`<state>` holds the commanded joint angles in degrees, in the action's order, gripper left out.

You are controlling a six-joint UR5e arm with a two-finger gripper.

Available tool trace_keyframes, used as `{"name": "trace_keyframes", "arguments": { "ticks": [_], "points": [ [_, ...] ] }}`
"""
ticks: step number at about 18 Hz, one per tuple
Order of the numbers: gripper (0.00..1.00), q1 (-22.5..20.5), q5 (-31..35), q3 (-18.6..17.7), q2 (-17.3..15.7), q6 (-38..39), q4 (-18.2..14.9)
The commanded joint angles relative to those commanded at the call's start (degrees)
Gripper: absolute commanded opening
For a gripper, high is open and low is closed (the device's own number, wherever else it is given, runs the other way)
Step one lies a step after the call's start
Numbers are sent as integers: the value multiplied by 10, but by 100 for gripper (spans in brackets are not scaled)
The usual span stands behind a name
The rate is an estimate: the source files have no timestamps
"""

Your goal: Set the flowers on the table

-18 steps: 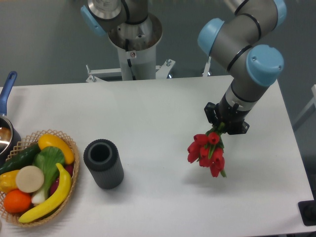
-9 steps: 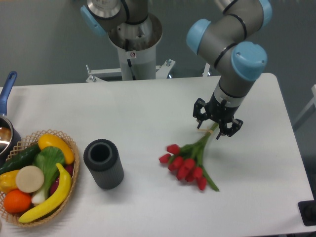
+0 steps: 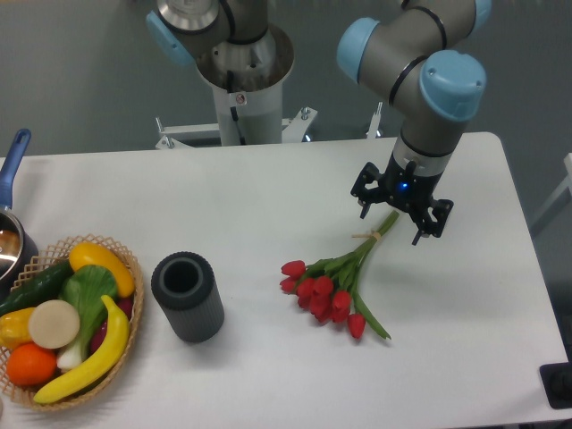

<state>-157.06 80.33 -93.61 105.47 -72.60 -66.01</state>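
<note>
Red tulips: the flowers (image 3: 332, 290) lay flat on the table (image 3: 268, 206), blooms fanned toward the dark cylinder, green stems running up and away from it toward my gripper; a pale tie bound the stems near their ends
Stem ends: these reached up under my gripper (image 3: 401, 218), lying between the fingertips; I could not tell whether either finger touched them
Gripper: my fingers stood spread wide, pointing down at the tabletop, holding nothing; a small blue light showed on the wrist just above them
Arm: grey links with blue caps rose from the gripper toward the far edge of the table
Landmark: the dark cylinder (image 3: 187, 296), a ribbed grey tube with an open top, stood upright on the near half of the table
Flowers from the cylinder: well apart from it, on its far side from the basket; the nearest bloom pointed roughly at it
Basket: a wicker basket (image 3: 121, 255) sat just beside the cylinder on its other side, apart from it; it held a banana, a yellow pepper, an orange, a cucumber, leafy greens and a pale round slice
Pot: beyond the basket from the cylinder, a pot with a blue handle (image 3: 14, 161) was cut off by the frame edge
Base: behind the cylinder, past the far table edge, stood a white column (image 3: 241, 112)
</note>
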Motion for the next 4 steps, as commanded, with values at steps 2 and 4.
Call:
{"name": "trace_keyframes", "arguments": {
  "ticks": [2, 4],
  "points": [
    [100, 4, 4, 27, 6, 0, 2],
    [100, 7, 36, 41, 11, 0, -6]
  ]
}}
